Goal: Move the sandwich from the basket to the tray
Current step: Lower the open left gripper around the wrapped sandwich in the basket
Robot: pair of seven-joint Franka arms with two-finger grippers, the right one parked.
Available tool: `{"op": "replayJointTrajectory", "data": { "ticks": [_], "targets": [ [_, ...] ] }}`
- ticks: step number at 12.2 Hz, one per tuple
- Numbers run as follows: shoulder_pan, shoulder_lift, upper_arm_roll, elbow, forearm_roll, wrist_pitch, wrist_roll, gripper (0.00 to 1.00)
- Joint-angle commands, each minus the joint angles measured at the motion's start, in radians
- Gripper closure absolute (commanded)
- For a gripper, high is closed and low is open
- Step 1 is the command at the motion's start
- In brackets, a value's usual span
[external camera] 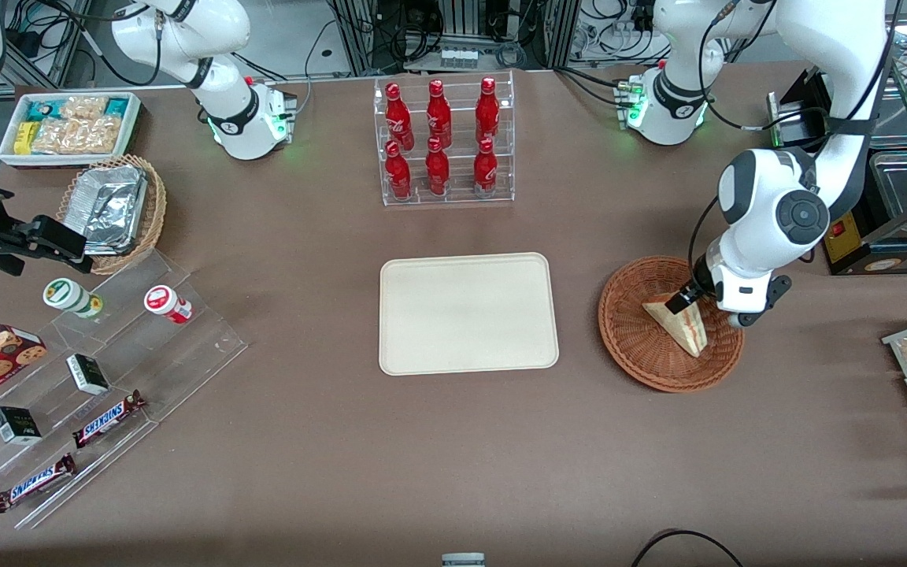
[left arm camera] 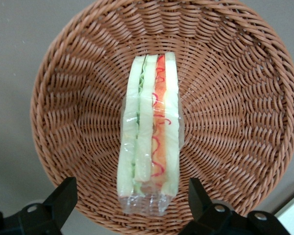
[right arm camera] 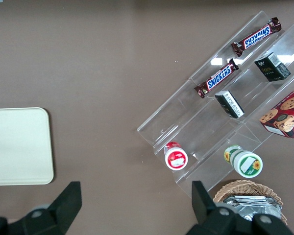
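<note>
Gripper [left arm camera: 130, 196] low over basket [external camera: 642, 358], jaws apart straddling wrapped sandwich [left arm camera: 149, 142], no contact seen. Tray [external camera: 468, 312] alongside.

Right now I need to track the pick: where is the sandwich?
The sandwich lies in the basket, beside the tray, toward the working arm's end of the table. The open claw hovers over it.

Robot lab staged as a snack shop counter

A brown-covered table [external camera: 343, 441] carries a clear acrylic rack of 6 red bottles [external camera: 444, 140], a clear stepped display with Snickers bars [external camera: 68, 437] and a white bin of snack packets [external camera: 68, 126]; above it the working arm's gripper [external camera: 686, 298] hangs over the reddish-brown wicker basket [external camera: 642, 346], with cables and aluminium framing [external camera: 461, 27] at the table's edge.
</note>
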Motion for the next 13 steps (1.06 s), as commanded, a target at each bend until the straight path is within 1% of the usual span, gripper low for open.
{"op": "replayJointTrajectory", "data": {
  "ticks": [1,7,8,9,10,11,13],
  "targets": [
    [-0.007,0.042,-0.012,0.036,-0.018,0.007,-0.049,0.0],
    [-0.007,0.088,-0.012,0.056,-0.01,0.04,-0.038,0.01],
    [-0.006,0.089,-0.012,0.056,-0.007,0.043,-0.037,0.02],
    [-0.006,0.097,-0.012,0.062,-0.004,0.043,-0.035,0.05],
    [-0.007,0.102,-0.012,0.065,-0.004,0.043,-0.035,0.16],
    [-0.007,0.105,-0.012,0.065,-0.001,0.043,-0.034,0.33],
    [-0.007,0.103,-0.012,0.062,0.002,0.04,-0.031,0.59]
  ]
}}
